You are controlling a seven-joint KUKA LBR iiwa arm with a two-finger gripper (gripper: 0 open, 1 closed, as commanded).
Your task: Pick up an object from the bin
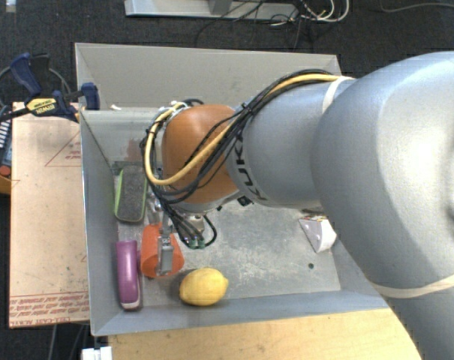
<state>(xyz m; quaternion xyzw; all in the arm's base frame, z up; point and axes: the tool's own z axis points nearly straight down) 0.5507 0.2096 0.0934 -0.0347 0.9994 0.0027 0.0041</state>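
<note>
My gripper (165,258) reaches down at the bin's front left, under the arm's orange wrist cover. Its tip sits right on an orange rounded thing (151,252) lying on the bin floor. A pink-purple oblong thing (127,274) lies just left of the orange one, along the left wall. A yellow lemon (204,287) rests to the right of the gripper, near the front wall. Behind the gripper, a grey block with a green face (130,195) leans against the left wall.
A small white crumpled piece (318,234) lies at the right of the bin floor. The big grey arm covers the bin's right and back parts, and its cables loop over the wrist cover.
</note>
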